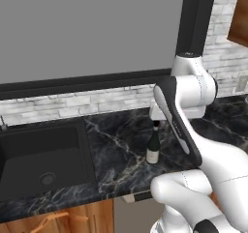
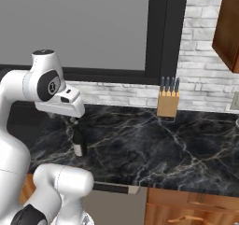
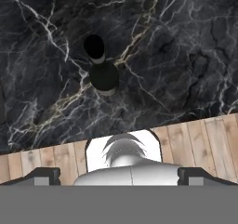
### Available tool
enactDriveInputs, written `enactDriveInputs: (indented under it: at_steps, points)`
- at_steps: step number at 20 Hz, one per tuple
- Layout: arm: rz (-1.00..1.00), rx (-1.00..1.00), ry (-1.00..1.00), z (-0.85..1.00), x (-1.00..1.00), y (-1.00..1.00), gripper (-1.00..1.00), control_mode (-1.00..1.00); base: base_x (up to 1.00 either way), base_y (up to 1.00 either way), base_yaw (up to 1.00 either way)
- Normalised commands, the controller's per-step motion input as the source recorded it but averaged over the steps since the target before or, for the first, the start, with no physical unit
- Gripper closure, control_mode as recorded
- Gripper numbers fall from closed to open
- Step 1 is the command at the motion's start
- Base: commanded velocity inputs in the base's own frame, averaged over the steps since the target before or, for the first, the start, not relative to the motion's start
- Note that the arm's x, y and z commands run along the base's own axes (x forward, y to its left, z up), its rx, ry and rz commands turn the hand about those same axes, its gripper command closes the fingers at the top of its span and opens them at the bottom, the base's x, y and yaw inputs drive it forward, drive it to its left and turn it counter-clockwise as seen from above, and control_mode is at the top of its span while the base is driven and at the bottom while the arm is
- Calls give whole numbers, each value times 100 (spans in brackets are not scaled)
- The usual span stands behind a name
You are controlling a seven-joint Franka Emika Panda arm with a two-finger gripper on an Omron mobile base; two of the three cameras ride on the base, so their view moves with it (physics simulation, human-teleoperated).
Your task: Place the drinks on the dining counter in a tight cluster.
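1. A dark wine bottle (image 1: pixel 153 148) with a white label stood upright on the black marble counter (image 1: pixel 121 145), near its front edge and to the right of the black sink (image 1: pixel 41 159).
2. The arm's hand hung above the counter, on the robot's side of the bottle, and its gripper (image 3: pixel 119 175) was spread wide with nothing between the fingertips (image 3: pixel 42 175) (the hand view looked down onto the bottle's top).
3. From the right base view, the bottle (image 2: pixel 78 142) sat near the white hand, well apart from the wooden knife block (image 2: pixel 168 100) against the brick wall.
4. A dark-framed window (image 1: pixel 92 34) ran behind the counter.
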Motion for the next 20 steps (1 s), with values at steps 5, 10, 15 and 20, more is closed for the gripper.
enactDriveInputs:
  at_steps: [5, 10, 15, 20]
  points:
    - [31, 4, 2, -15, 43, 0, -100, -100, 0, 0, 0]
    - [44, 5, 3, -9, 50, -12, -100, -100, 0, 0, 0]
    - [6, 15, -1, -27, 26, -21, -100, -100, 0, 0, 0]
    - [5, 37, -9, -59, 56, -23, -100, -100, 0, 0, 0]
